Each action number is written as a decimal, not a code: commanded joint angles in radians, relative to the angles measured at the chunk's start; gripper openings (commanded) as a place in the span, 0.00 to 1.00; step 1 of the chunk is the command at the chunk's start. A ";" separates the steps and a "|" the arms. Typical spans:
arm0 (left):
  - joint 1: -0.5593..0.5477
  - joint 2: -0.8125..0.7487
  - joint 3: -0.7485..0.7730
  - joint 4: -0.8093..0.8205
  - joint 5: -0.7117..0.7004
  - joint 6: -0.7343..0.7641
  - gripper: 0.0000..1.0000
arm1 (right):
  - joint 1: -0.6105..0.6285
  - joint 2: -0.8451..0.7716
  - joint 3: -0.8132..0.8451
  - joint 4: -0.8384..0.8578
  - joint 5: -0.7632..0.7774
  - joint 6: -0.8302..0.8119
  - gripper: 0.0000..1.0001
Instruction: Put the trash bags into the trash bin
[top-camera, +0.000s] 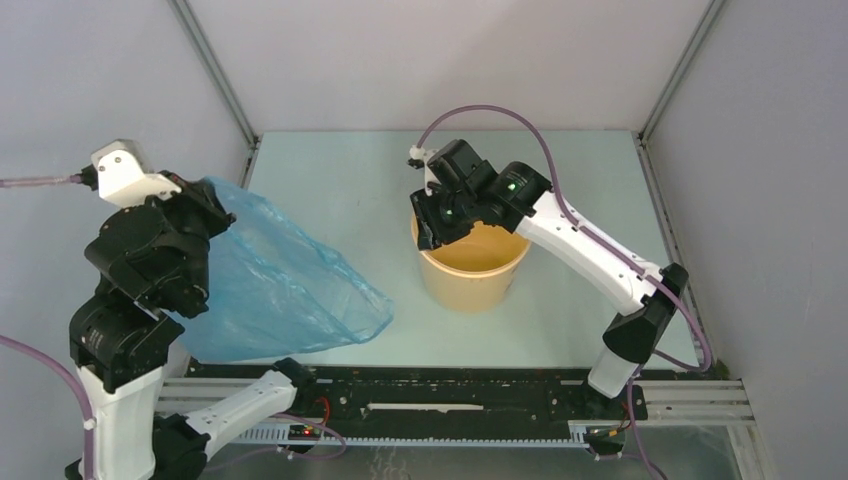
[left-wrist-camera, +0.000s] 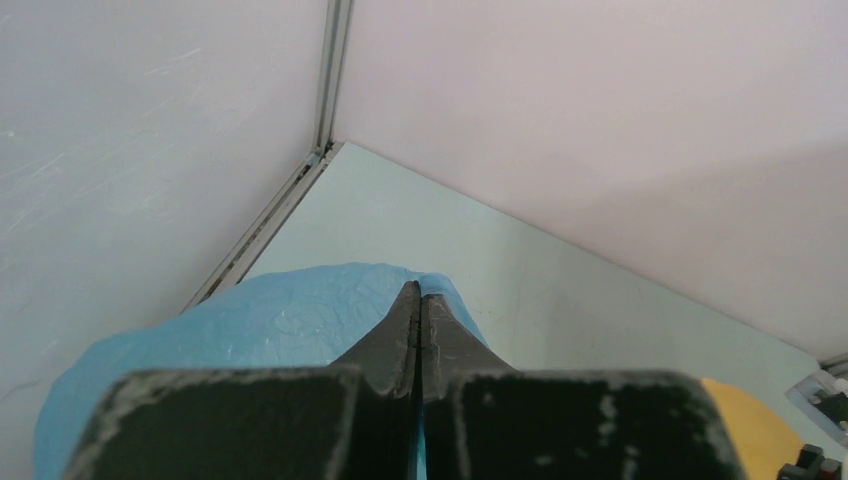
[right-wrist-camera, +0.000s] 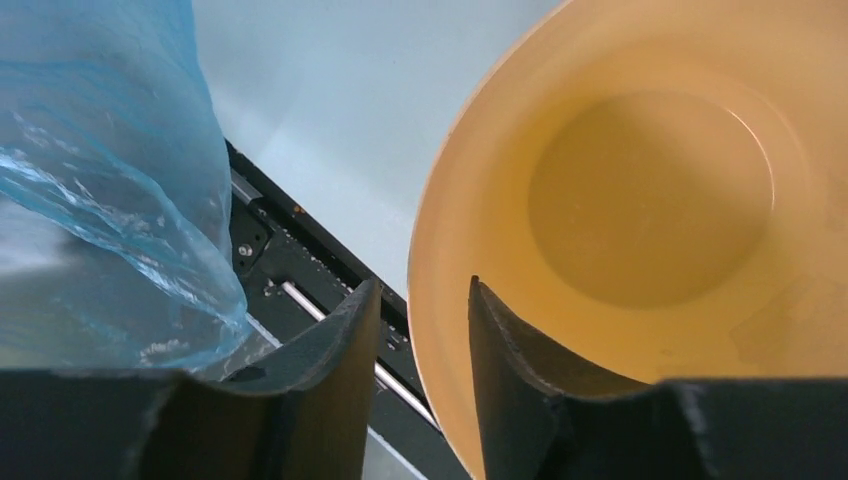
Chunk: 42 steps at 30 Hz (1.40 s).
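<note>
The light-blue trash bag (top-camera: 280, 290) hangs from my left gripper (top-camera: 203, 198), raised at the left, its lower end near the table's front. In the left wrist view my left gripper (left-wrist-camera: 420, 288) is shut, with blue film (left-wrist-camera: 270, 320) pinched between the fingers. The tan trash bin (top-camera: 470, 275) stands upright and empty at mid-table. My right gripper (top-camera: 438, 222) is at the bin's left rim. In the right wrist view its jaws (right-wrist-camera: 420, 285) are apart and straddle the rim (right-wrist-camera: 440, 250), one finger outside and one inside, with a gap to the outer finger. The bag (right-wrist-camera: 110, 200) shows left of it.
Grey enclosure walls close in the table on the left, back and right. A black rail (top-camera: 450, 385) runs along the near edge under the bag's lower end. The bin's edge shows at the lower right of the left wrist view (left-wrist-camera: 750, 420).
</note>
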 joint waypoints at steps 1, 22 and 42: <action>0.005 0.035 0.024 0.044 0.057 0.005 0.00 | 0.009 -0.084 0.071 -0.058 0.051 0.044 0.51; 0.005 0.029 0.143 0.115 0.289 0.020 0.00 | 0.044 -0.146 0.103 0.166 -0.183 0.259 0.83; 0.005 0.192 0.320 0.151 0.246 0.024 0.00 | 0.358 -0.387 -0.210 0.307 0.343 0.301 0.90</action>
